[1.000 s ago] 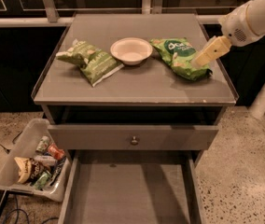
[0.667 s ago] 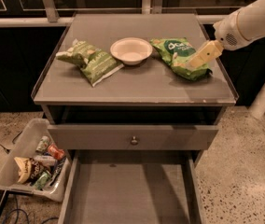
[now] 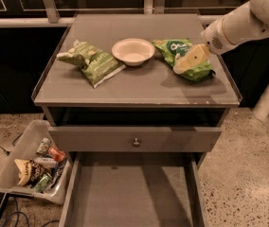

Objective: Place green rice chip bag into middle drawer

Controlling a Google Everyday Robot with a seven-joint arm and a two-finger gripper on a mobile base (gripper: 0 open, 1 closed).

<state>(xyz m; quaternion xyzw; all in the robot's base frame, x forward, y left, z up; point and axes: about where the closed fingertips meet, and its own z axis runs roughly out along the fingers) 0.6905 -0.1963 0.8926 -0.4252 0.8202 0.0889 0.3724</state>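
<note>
The green rice chip bag (image 3: 173, 48) lies on the right side of the grey cabinet top (image 3: 139, 86), deep green with white logo letters. My gripper (image 3: 190, 60) reaches in from the upper right on a white arm and sits low over the bag's right half, at or just above its surface. The middle drawer (image 3: 132, 193) is pulled out at the bottom of the view, wide and shallow with a bare grey floor.
A paler olive-green bag (image 3: 93, 61) lies on the left of the top, with a white bowl (image 3: 133, 51) in the middle. A closed drawer front with a round knob (image 3: 136, 141) sits above the open drawer. A bin of snacks (image 3: 32, 167) stands on the floor at the left.
My gripper has moved left and down, from beside the bag's right edge to over the bag. The bag, bowl and drawers have not moved.
</note>
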